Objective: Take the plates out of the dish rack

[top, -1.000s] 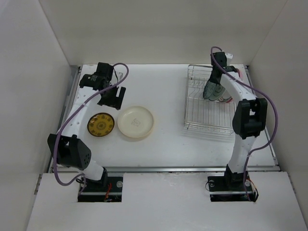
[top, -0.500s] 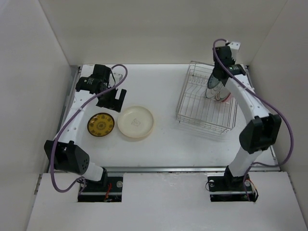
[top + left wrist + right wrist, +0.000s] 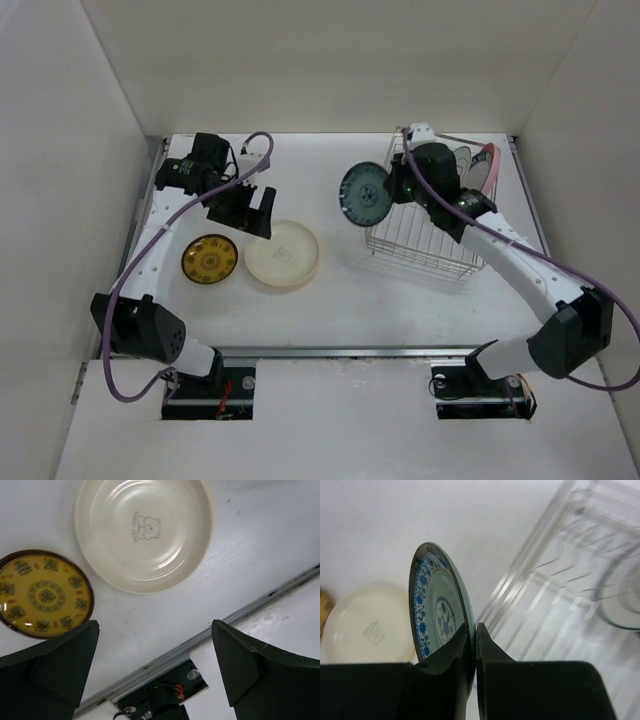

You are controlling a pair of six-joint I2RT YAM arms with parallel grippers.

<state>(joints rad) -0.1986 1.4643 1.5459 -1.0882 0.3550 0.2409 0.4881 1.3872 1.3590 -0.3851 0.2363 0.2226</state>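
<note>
Roughly halfway, by my reading. Two plates lie flat on the bench (image 3: 340, 290) toward its 9 o'clock side: the yellow plate (image 3: 208, 259), patterned with a dark rim, and the cream plate (image 3: 283, 253) just at its 3 o'clock, close together but apart. In the left wrist view both sit face up, the cream plate (image 3: 145, 530) showing a small bear mark in its well and the yellow plate (image 3: 42, 594) at its 8 o'clock.

A third is in transit. The right end effector (image 3: 400, 185) is clamped narrow on the rim of the teal plate (image 3: 365, 194), which hangs on edge in the air just off the rack's (image 3: 430, 240) 9 o'clock side, clear of the wires. The right wrist view shows the right end effector's (image 3: 474, 635) fingers pinching the lower edge of the teal plate (image 3: 437, 605), with the rack (image 3: 555, 575) blurred at 2 o'clock.

Inside the rack, at its 1 o'clock corner, two plates stand between the dividers: a pink plate (image 3: 492, 165) and a pale plate (image 3: 458, 160) beside it. The rest of the rack looks bare. So what is left seems to be setting down the teal one and lifting out those two.

The left end effector (image 3: 245, 208) is spread wide and holds nothing, hovering at the cream plate's 11 o'clock.
</note>
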